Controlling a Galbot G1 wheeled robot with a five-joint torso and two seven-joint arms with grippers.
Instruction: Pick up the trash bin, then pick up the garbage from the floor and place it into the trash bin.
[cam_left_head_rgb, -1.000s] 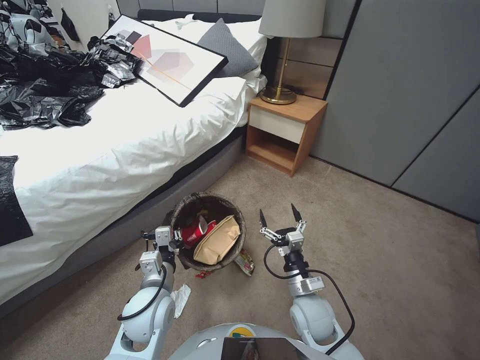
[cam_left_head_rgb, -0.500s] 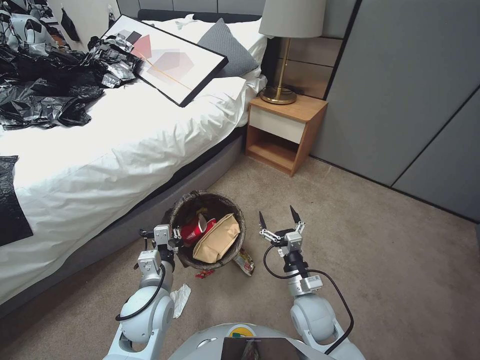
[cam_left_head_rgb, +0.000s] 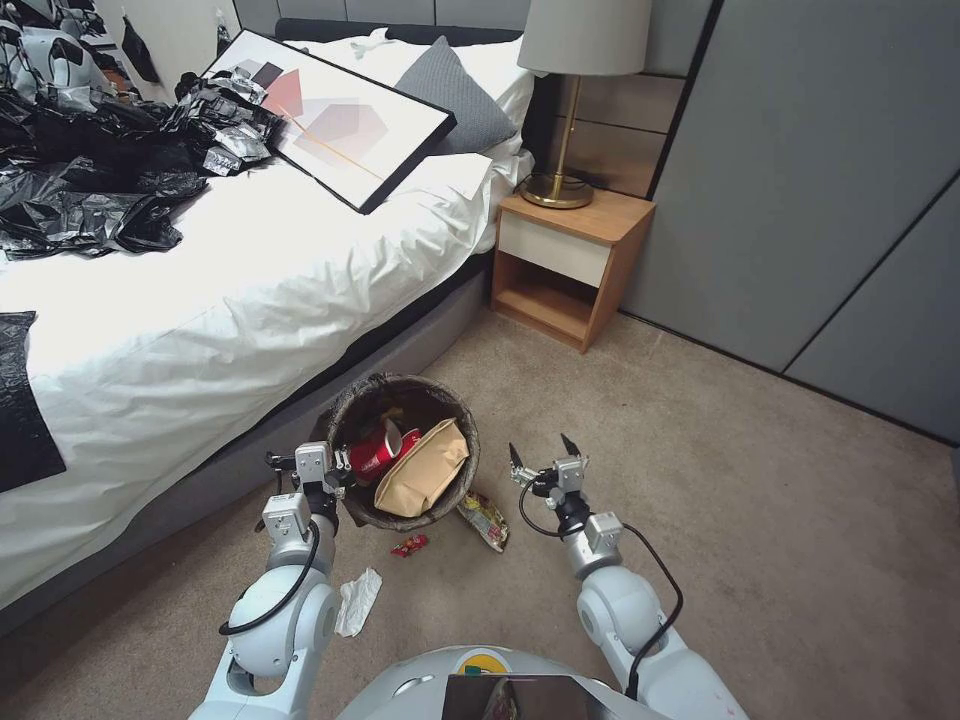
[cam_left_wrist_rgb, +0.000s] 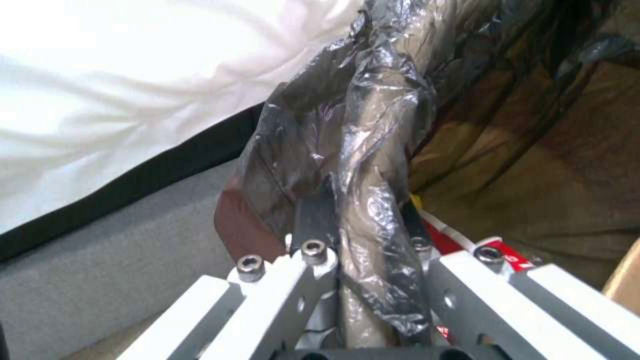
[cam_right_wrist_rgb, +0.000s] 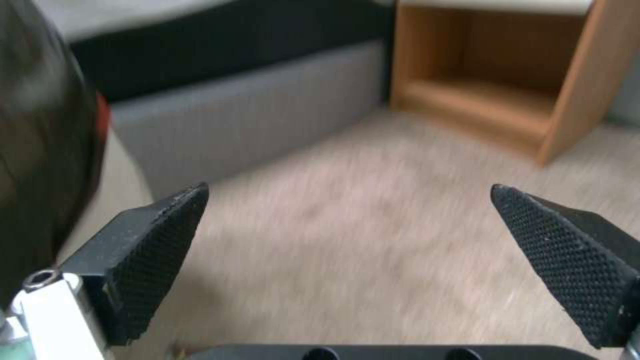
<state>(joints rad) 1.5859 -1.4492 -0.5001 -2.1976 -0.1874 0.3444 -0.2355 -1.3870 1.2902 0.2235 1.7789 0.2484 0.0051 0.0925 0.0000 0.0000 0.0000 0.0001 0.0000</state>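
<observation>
The trash bin (cam_left_head_rgb: 400, 455) hangs by the bed (cam_left_head_rgb: 230, 270), my left pincer (cam_left_head_rgb: 335, 472) clamped on its lined rim; the right pincer (cam_left_head_rgb: 540, 452) is beside it, fingers apart, above a snack wrapper (cam_left_head_rgb: 483, 520) on the floor.

Trash bin (cam_left_head_rgb: 352, 415) beside bed (cam_left_head_rgb: 200, 280); wrappers (cam_left_head_rgb: 484, 520) on carpet (cam_left_head_rgb: 700, 500).

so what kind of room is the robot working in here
Most likely a bedroom, perhaps a hotel room: a bed with white sheets and a grey pillow, a wooden nightstand carrying a brass lamp, and carpet underfoot.
</observation>
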